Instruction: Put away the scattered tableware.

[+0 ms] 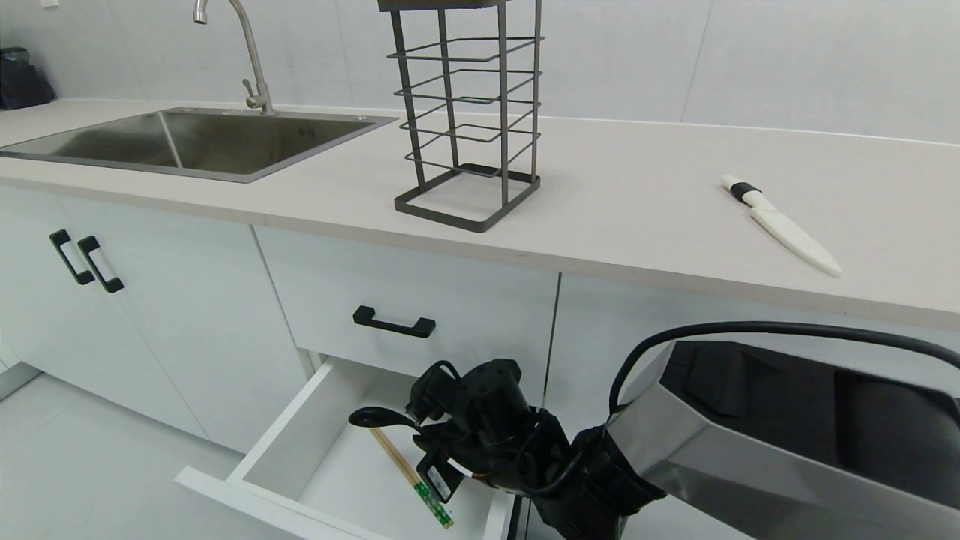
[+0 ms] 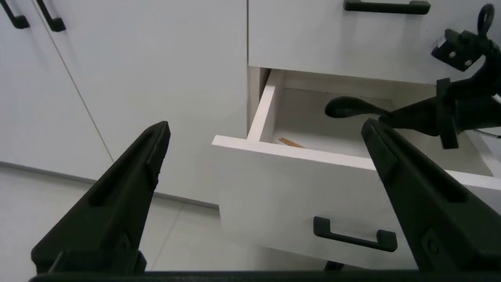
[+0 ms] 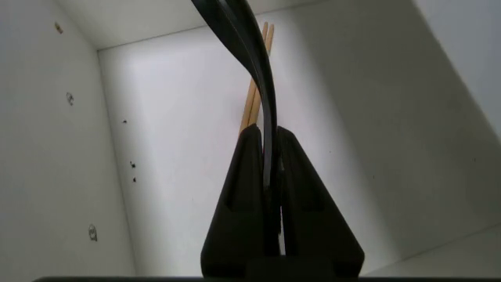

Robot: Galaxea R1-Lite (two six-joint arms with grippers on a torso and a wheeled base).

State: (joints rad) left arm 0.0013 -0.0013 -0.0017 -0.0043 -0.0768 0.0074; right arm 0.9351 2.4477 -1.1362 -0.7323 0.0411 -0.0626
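Over open drawer [image 1: 279,429], right gripper [image 3: 266,149] clamping tight on black spoon [image 1: 373,417] handle; chopsticks [image 1: 411,474] lying inside drawer; left gripper [image 2: 266,133] gaping wide near drawer front.

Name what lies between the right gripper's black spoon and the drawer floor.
Wooden chopsticks, lying on the drawer floor below the black spoon that the right gripper clamps. The right wrist view shows it best.
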